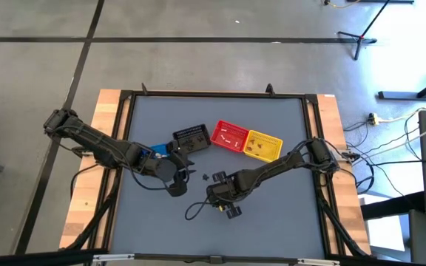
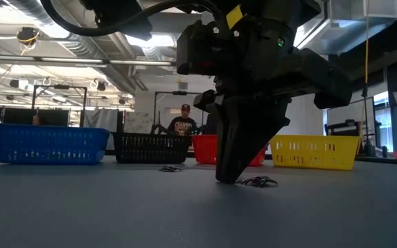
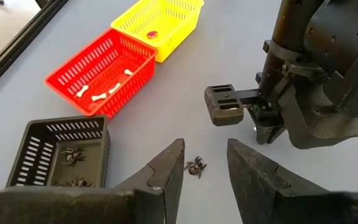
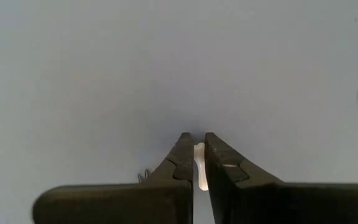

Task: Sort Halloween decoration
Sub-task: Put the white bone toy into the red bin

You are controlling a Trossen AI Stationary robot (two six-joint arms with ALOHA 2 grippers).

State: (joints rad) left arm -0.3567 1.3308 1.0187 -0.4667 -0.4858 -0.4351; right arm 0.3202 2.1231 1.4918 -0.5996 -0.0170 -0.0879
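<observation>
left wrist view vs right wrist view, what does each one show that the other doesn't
Only the left wrist view shows the baskets: the black slotted plastic basket with dark spider trinkets inside, the red plastic basket with small white bone trinkets, and the yellow plastic basket. It also shows a dark spider trinket lying loose on the table beyond the open left tool.

Only the right wrist view shows the right tool closed on a small white bone-like trinket.

Both share the plain grey table surface, and each looks past its own dark tool.
</observation>
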